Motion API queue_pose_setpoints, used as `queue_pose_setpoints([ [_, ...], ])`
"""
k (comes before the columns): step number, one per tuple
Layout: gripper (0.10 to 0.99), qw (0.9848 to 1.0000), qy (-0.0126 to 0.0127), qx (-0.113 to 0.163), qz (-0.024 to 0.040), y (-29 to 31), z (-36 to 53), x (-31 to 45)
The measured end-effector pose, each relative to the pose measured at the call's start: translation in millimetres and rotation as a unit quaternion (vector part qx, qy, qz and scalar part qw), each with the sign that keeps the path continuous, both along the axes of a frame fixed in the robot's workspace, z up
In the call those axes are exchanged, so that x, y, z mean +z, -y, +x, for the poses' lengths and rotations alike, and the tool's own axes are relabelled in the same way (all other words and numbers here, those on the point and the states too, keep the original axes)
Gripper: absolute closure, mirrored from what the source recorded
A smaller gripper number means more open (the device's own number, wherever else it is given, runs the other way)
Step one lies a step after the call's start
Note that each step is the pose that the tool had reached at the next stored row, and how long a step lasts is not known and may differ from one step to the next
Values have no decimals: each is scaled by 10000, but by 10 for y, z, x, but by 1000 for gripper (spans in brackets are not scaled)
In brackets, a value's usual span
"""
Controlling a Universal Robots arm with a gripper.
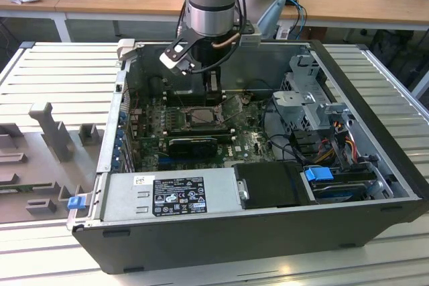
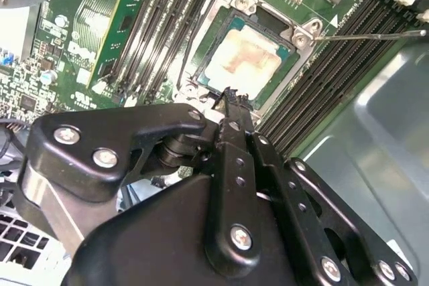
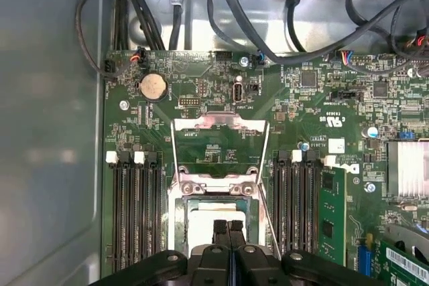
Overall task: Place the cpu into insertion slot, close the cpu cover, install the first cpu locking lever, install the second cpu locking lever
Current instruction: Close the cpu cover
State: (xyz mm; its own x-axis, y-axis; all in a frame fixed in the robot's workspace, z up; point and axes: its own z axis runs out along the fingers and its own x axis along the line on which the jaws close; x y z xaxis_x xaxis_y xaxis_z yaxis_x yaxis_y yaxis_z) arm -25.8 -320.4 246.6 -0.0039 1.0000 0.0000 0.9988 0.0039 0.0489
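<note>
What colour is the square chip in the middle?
The cpu is pale silvery beige, clearest in the second wrist view.

I see a ribbed metal table (image 1: 64,65) carrying 2 things: the open black computer case (image 1: 255,232) at its middle, and a grey moulded fixture tray (image 1: 30,179) on the exterior view's left.

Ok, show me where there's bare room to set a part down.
Bare: the ribbed table on the exterior view's right of the computer case, and its far strip on the exterior view's left, beyond the grey fixtures. Crowded: the motherboard under the claw, and the drive cage with cables.
</note>
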Motion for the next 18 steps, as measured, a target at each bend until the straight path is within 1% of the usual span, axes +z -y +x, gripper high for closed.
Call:
queue_pose_setpoints([
  [3, 980, 10000, -1, -1, -6, 0, 61, 1],
  [6, 980, 10000, -2, -1, -13, 1, 67, 7],
  [9, 980, 10000, 0, -1, -11, 0, 68, 86],
  [10, 980, 10000, 0, -1, -12, 0, 68, 134],
  [12, 980, 10000, 0, 0, -10, 0, 79, 154],
  [14, 980, 10000, 0, -2, -11, 1, 177, 154],
  [17, 980, 10000, -1, -1, -11, 0, 242, 151],
  [18, 980, 10000, -1, -1, -12, 0, 293, 150],
])
